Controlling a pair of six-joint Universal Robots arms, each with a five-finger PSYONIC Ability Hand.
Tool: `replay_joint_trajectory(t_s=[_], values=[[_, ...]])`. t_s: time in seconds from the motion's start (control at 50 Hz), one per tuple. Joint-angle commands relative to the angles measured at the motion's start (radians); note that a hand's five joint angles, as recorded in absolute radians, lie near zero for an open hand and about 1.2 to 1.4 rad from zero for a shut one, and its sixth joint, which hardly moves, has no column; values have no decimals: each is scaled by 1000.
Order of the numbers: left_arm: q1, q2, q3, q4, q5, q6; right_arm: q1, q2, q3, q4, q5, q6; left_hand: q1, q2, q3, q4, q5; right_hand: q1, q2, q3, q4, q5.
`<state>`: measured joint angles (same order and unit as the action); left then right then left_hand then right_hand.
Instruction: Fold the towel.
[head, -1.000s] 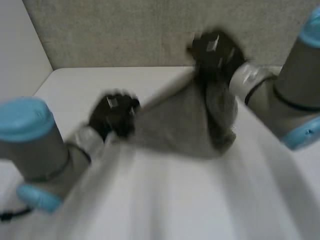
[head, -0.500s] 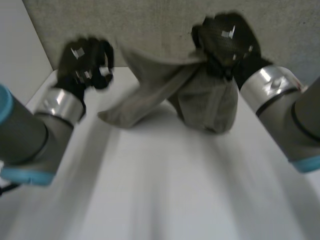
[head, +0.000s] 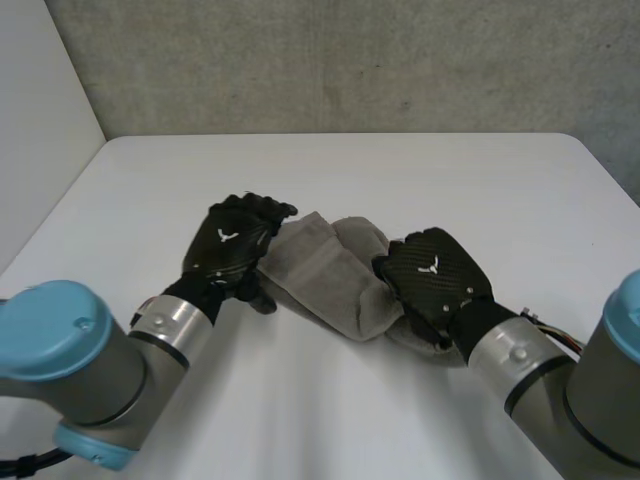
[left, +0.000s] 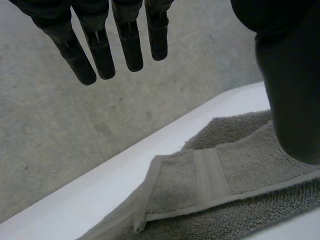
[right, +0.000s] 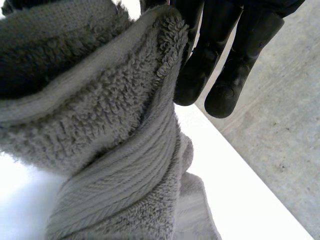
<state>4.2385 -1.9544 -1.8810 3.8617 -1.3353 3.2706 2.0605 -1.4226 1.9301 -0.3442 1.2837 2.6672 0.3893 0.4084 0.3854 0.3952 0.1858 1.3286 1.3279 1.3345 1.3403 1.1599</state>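
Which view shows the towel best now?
The head view: nearly the whole towel lies on the table, beside the left hand and partly under the right hand. The left wrist view shows its hemmed edge; the right wrist view, a bunched part close up.

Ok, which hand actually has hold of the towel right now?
The right hand, with the towel bunched up into its palm. The left hand has straight fingers and grips nothing.
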Motion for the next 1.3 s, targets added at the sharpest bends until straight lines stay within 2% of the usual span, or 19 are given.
replay_joint_trajectory(t_s=[0.02,0.14,0.18,0.24,0.34,0.44,0.58,0.82,1.04,1.08,1.1,1.14,1.16,1.18,1.22,1.24,1.26,1.28,1.3], values=[[-29,-124,105,-31,48,58,-16,-58,58,-12,19,6,-32,-51,-28,-38,-3,68,68,62,56,62],[-45,-193,169,-132,159,103,-28,-64,64,-10,48,40,-23,-42,-19,-29,6,68,68,62,56,62],[-55,-207,187,-151,166,104,-69,-62,61,-10,107,126,-23,-42,-19,-29,6,68,68,62,56,62],[-74,-228,227,-165,168,103,-117,-45,49,-7,150,225,-17,-36,-13,-23,12,68,68,62,56,62],[-85,-257,295,-171,162,103,-175,4,35,7,152,306,18,-1,22,12,47,68,68,62,56,62],[-89,-288,372,-177,146,98,-189,16,38,7,140,306,106,87,110,100,135,68,68,62,56,62],[-117,-377,531,-292,145,101,-189,19,38,7,128,304,223,204,227,217,252,68,68,62,56,62],[-129,-440,654,-384,148,106,-188,54,35,5,125,300,273,254,277,268,302,68,68,62,56,62],[-129,-483,735,-381,114,103,-192,64,29,2,126,281,541,521,544,535,569,68,68,62,56,62],[-129,-503,757,-383,62,103,-200,64,29,4,126,283,721,702,725,716,750,68,68,62,56,62],[-129,-503,757,-383,62,103,-209,64,27,5,126,284,723,703,726,717,751,68,68,62,56,62],[-132,-515,757,-386,18,104,-214,62,26,5,126,286,1006,987,1010,1000,1035,68,68,62,56,62],[-132,-515,757,-386,18,104,-215,60,26,7,125,287,1007,988,1011,1001,1036,-50,-50,-56,-62,-56],[-135,-515,752,-386,7,104,-215,60,26,7,125,287,1007,988,1011,1001,1036,-52,-51,-58,-63,-58],[-140,-512,747,-390,4,103,-214,57,20,13,115,275,1007,988,1011,1001,1036,-846,-845,-852,-858,-852],[-144,-505,731,-395,4,101,-214,57,20,13,115,275,1007,988,1011,1001,1036,-850,-849,-856,-862,-856],[-144,-505,731,-395,4,101,-212,57,11,28,102,261,1007,988,1011,1001,1036,-1010,-1009,-1016,-1022,-1016],[-144,-494,709,-398,4,103,-217,56,-5,62,83,240,1007,988,1011,1001,1036,-1067,-1066,-1073,-1079,-1073],[-143,-473,685,-399,7,103,-217,56,-5,62,83,240,1007,988,1011,1001,1036,-1067,-1067,-1073,-1079,-1073]])
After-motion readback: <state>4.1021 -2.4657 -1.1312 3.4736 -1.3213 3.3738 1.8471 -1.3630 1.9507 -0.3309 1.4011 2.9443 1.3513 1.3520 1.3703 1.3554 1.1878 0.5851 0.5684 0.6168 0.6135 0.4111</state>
